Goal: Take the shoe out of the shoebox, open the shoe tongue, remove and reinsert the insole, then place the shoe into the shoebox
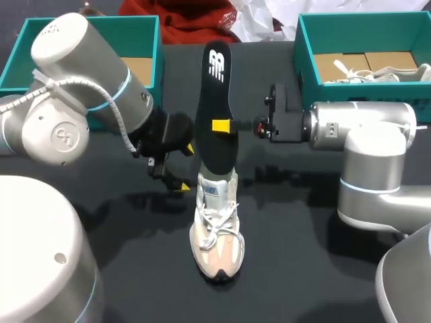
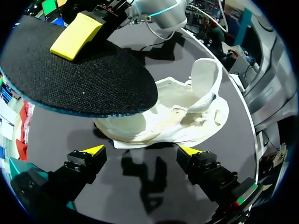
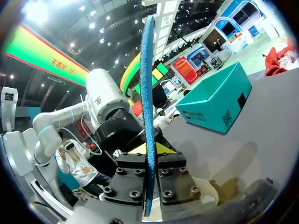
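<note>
Shoe (image 1: 217, 229) stands on the dark counter (image 1: 289, 222), toe toward the head camera, laces loose, tongue pulled up. It sits below the right end effector and just beside the left one, touching neither.

Left end effector (image 1: 186, 167) comes in from the left, low over the counter next to the shoe's heel end. Fingers are spread wide with nothing between them. In the left wrist view this end effector (image 2: 142, 150) has the shoe (image 2: 187, 116) just ahead of its yellow tips, lying across, opening visible, with the insole (image 2: 79, 74) hanging above.

Right end effector (image 1: 222, 126) comes in from the right, above the shoe, clamped narrow on the black insole (image 1: 217, 94), one yellow tip on the near face. Insole is upright, lower end at the shoe opening. The right wrist view shows the insole (image 3: 148, 93) edge-on between the two fingers of the end effector (image 3: 149, 154).

Beyond both end effectors are the left teal shoebox (image 1: 145, 40) and the right teal shoebox (image 1: 304, 54), which holds a second shoe (image 1: 377, 73).
</note>
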`<state>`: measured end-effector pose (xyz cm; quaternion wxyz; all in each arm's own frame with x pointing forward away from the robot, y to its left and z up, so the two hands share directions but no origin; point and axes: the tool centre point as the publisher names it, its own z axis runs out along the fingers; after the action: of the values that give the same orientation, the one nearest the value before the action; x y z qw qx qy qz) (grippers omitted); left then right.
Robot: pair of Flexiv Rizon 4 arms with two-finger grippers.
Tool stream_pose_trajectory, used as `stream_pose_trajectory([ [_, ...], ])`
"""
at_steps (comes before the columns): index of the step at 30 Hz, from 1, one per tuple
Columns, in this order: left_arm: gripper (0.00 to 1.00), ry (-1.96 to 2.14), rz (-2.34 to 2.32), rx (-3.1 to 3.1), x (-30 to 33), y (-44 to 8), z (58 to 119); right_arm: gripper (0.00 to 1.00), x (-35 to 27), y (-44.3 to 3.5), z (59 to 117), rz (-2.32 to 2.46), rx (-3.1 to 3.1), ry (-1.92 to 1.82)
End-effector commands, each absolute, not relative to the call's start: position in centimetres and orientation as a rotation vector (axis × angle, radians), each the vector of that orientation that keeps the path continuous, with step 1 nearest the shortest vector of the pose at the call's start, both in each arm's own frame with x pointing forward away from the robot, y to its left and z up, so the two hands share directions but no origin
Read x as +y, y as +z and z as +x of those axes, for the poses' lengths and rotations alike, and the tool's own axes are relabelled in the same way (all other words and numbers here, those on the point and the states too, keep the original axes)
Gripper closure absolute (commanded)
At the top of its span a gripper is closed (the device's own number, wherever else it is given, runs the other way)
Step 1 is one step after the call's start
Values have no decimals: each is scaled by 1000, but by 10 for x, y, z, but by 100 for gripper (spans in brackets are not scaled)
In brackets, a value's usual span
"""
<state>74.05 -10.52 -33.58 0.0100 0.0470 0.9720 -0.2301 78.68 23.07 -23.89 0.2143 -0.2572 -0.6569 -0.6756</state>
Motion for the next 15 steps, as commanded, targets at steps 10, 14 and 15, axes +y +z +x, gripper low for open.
stream_pose_trajectory([
  [10,0,-729,155,3044,-105,-342,740,100,235,-246,789,-752,-1818,-1897],
  [14,0,-720,158,3048,-111,-346,741,100,236,-247,789,-729,-1830,-1901],
  [15,0,-718,159,3048,-112,-347,741,100,236,-247,790,-722,-1841,-1910],
])
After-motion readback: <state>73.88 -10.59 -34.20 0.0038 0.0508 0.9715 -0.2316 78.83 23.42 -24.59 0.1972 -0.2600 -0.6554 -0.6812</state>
